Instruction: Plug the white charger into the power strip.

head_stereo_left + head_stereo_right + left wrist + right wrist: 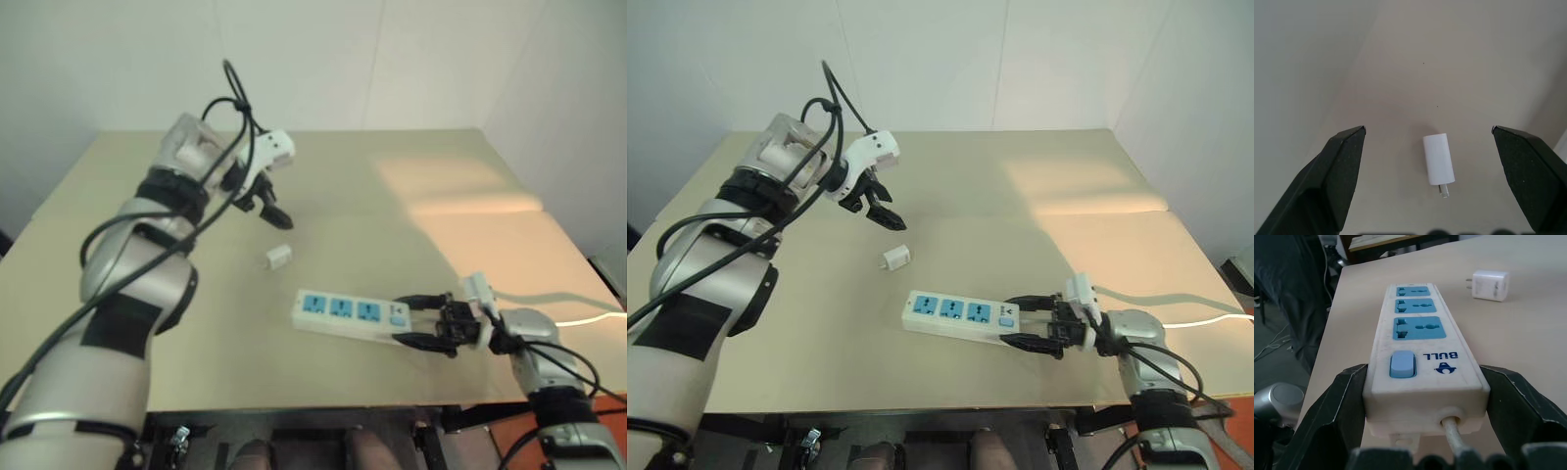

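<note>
On a tan bench (1038, 196), the right end effector (1026, 319) clamps the switch end of the white power strip (958, 312), its fingers pressed against both sides. The white charger (896, 258) lies on its side at the strip's 11 o'clock, near but apart. The left end effector (884, 209), jaws spread wide and empty, hovers above the charger, pointing down at it.

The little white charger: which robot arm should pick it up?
The left. Its open left gripper hovers just above the white charger, while the right gripper is busy clamping the switch end of the power strip.
</note>
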You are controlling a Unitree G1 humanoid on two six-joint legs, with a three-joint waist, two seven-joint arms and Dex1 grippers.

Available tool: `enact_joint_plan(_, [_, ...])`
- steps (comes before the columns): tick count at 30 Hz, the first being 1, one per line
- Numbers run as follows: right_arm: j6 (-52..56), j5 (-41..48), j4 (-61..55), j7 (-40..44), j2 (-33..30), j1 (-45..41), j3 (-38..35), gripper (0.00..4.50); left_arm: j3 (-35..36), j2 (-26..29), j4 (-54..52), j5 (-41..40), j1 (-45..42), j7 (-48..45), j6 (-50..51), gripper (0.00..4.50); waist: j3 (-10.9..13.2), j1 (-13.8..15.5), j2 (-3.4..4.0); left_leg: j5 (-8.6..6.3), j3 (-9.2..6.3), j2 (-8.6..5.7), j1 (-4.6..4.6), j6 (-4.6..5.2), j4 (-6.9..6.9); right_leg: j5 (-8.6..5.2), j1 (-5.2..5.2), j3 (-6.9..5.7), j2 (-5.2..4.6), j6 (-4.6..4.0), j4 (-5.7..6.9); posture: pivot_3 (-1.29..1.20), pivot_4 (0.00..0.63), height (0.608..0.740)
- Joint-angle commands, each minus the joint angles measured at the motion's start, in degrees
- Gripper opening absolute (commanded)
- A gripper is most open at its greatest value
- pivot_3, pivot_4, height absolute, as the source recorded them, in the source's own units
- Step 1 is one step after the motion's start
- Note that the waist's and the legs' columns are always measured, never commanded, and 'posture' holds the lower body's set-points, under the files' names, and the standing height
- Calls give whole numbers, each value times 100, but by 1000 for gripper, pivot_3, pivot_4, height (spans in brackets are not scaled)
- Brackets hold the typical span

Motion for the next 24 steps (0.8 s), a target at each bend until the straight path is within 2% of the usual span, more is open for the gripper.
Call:
enact_joint_plan(1, [-134,-79,169,205,182,-335,147,3382,-30,-310,575,434,-305,-56,-295,4500,1,2,-1,0,-2,-2,-1,0,3,1,0,-1,-2,-1,2,0,150,740])
enact_joint_plan(7, [-335,-345,480,164,477,-545,347,3382,100,-870,1093,887,-376,453,-332,4500,3,1,-3,-1,-14,-9,-24,1,15,1,-10,-8,-9,0,3,0,150,740])
enact_joint_plan(14, [-508,-514,442,10,670,-416,359,3382,286,-1273,1274,1186,-284,1212,-352,4500,3,-15,-3,-1,-15,-12,-22,1,18,2,-12,-8,-13,2,13,0,150,740])
enact_joint_plan(24, [-598,-673,131,-364,792,-117,430,3382,377,-1448,1376,1545,-75,1505,-320,4500,3,-13,-3,-1,-16,-12,-20,1,18,2,-11,-8,-13,2,15,0,150,740])
